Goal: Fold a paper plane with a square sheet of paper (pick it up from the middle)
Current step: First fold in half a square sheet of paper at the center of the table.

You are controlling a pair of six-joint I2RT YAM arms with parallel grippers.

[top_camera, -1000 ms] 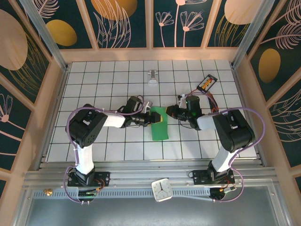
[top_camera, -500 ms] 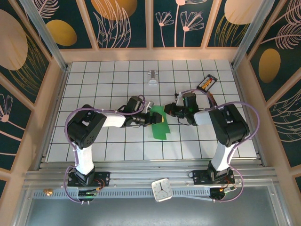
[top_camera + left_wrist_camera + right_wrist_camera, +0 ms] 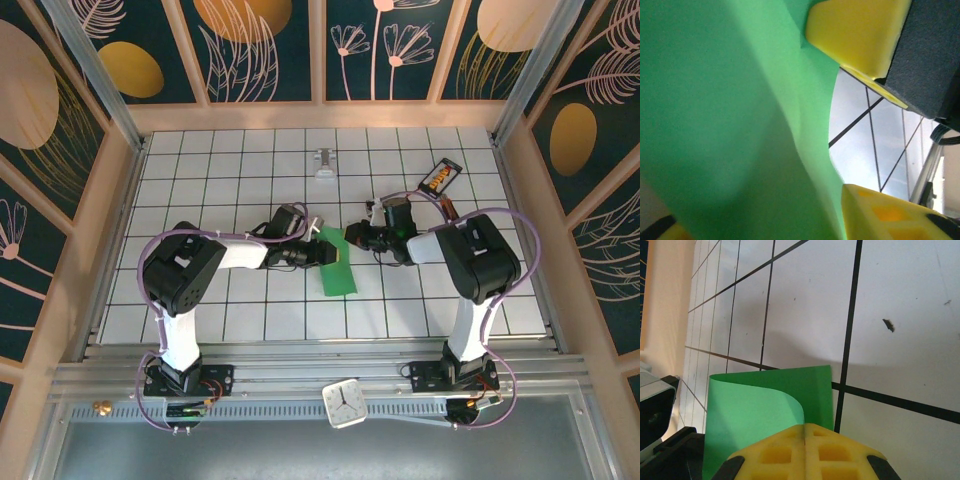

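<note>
Setting: a white table [image 3: 220, 190] ruled in black grid squares, walled by a pale wooden frame with dark floral panels. A small clock [image 3: 343, 403] sits on the near rail, an orange-and-black gadget [image 3: 440, 177] lies far right, and a pale metal fitting [image 3: 324, 165] lies far centre.
Task's thing: the square sheet of paper [image 3: 340, 275], bright green, lies mid-table between the two arms. It is doubled into a narrow strip that slants from far-left to near-right.
Left gripper [image 3: 322, 252]: it is at the strip's far-left edge. Its wrist view shows the yellow fingers [image 3: 860, 35] standing apart, with paper filling the gap. The green sheet bulges across between them and does not look clamped.
Right gripper [image 3: 354, 237]: it is at the strip's far end. Its fingers are clenched together, and in its wrist view a curled upper layer of paper runs into their seam, so the edge is apparently pinched.
Done so far: by my judgement, only the first lengthwise fold. The top layer arches and is not pressed flat.
Left to do: crease that fold firmly, turn in the nose corners, and fold the wings. No point or dart shape shows yet, so the task looks early.
</note>
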